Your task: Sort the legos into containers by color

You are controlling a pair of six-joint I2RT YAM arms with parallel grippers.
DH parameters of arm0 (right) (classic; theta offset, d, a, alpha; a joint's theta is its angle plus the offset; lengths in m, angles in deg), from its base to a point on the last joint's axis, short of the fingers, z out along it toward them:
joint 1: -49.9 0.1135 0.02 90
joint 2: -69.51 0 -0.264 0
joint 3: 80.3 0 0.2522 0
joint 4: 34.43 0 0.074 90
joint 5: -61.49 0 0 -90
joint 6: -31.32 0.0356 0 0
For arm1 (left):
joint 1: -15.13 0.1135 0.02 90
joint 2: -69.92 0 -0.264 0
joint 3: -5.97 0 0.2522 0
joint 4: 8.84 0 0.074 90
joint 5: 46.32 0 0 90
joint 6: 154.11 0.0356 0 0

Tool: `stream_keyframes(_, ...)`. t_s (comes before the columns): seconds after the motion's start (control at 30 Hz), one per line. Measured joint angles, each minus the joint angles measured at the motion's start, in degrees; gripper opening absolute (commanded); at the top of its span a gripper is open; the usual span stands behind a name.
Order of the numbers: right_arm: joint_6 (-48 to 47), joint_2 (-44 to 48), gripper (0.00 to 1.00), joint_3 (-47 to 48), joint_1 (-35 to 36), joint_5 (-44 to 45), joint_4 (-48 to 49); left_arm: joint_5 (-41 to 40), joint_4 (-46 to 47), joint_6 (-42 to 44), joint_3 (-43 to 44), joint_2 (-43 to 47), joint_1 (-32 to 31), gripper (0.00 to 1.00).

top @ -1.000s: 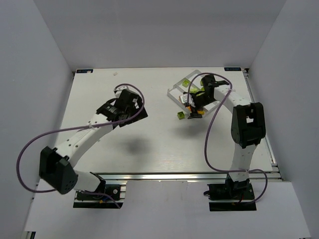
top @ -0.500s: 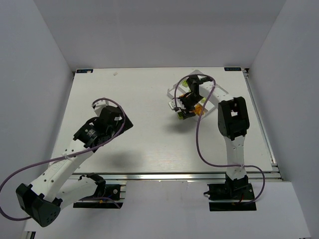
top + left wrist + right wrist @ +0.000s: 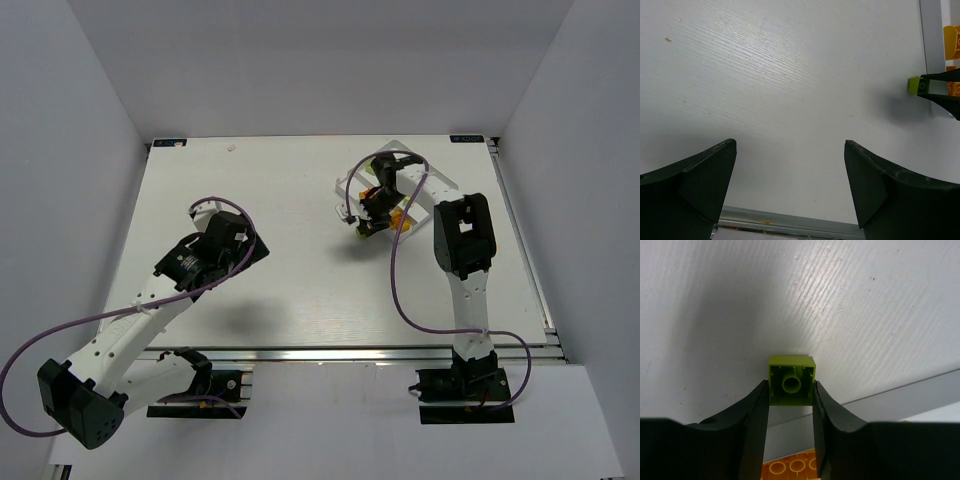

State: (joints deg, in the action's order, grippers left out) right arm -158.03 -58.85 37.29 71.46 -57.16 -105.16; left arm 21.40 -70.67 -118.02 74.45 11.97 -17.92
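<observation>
Our right fingers (image 3: 747, 425) are pinched in on a lime green lego (image 3: 791, 385), with one finger touching each side. The lego is turned so that we see its hollow bottom. It is just outside the near left wall of the white tray (image 3: 345, 187), over the tabletop (image 3: 290, 190), and not in any of the long bins. We cannot tell if it rests on the tabletop or hangs a little above it. Orange legos (image 3: 951, 42) lie inside the tray, close to that same wall.

The tray sits at a slant near the far right corner of the tabletop. There is only a little room between it and the far edge, and not much more on the right side.

Our left fingers (image 3: 700, 185) are spread wide with nothing between them. They hang over the left half of the tabletop, well apart from the tray. A big stretch of white tabletop lies open between the two arms. The metal rail (image 3: 790, 225) along the near edge shows just below the left fingers.
</observation>
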Motion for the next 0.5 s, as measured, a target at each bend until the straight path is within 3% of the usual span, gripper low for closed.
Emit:
stream_keyframes(0.03,0.4,-0.1,0.27,0.4,0.0,0.0,0.0,0.0,0.1,0.0,0.0,0.0,0.0,0.98)
stream_keyframes(0.13,1.7,-0.1,0.19,1.2,0.0,-1.5,-0.4,0.0,0.3,0.0,0.0,0.0,0.0,0.98)
stream_keyframes(0.17,2.4,-0.1,0.1,1.5,-0.1,-2.4,-0.7,0.0,0.4,0.0,0.0,-0.1,0.0,0.98)
stream_keyframes(0.3,9.5,0.9,0.03,1.8,-0.6,-7.6,-1.1,0.0,0.8,0.0,0.0,-0.2,0.0,0.98)
stream_keyframes(0.4,21.8,4.2,0.02,1.1,-2.0,-10.8,3.4,0.1,1.6,0.0,0.0,-0.7,0.0,0.98)
stream_keyframes(0.5,38.5,9.6,0.0,-1.4,-5.7,-10.2,14.7,0.4,2.6,0.1,0.0,-1.4,0.0,0.98)
